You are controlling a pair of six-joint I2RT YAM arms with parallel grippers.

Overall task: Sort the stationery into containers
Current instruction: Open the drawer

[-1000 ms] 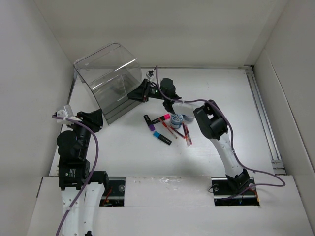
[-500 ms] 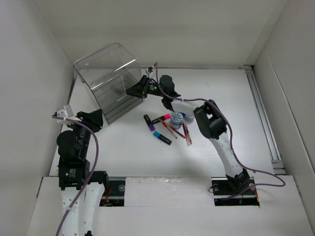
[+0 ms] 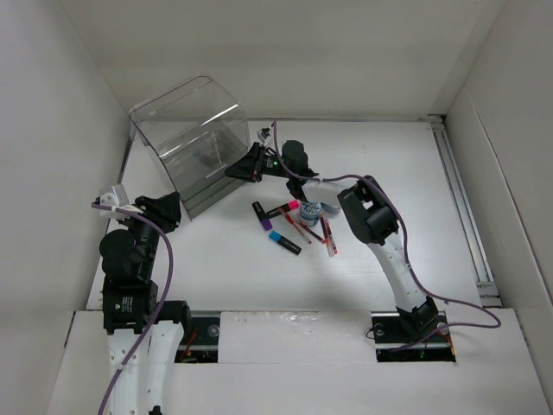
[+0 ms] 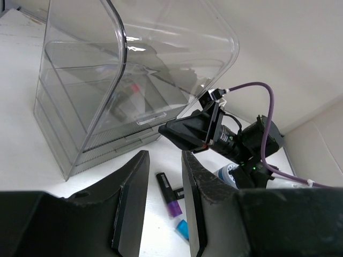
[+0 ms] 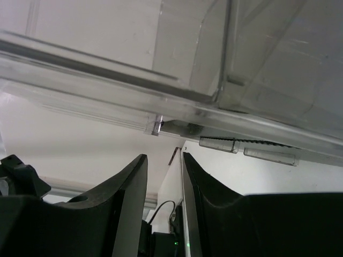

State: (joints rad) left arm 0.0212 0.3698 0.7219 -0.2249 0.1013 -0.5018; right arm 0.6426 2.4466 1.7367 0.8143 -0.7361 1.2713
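The organizer [image 3: 186, 130] blocks the right pincer [image 3: 235, 170] ahead — marker pile [image 3: 292, 223] behind; rightward the table [image 3: 415, 190] looks free.

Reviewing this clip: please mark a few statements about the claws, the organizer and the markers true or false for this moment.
1. The right claw is at the base of the clear organizer. True.
2. The left claw holds a marker. False: its fingers stand slightly apart with nothing between them.
3. The purple-capped marker lies on the table. True.
4. The blue-capped marker is inside the organizer. False: it lies on the table, close to the purple-capped one.
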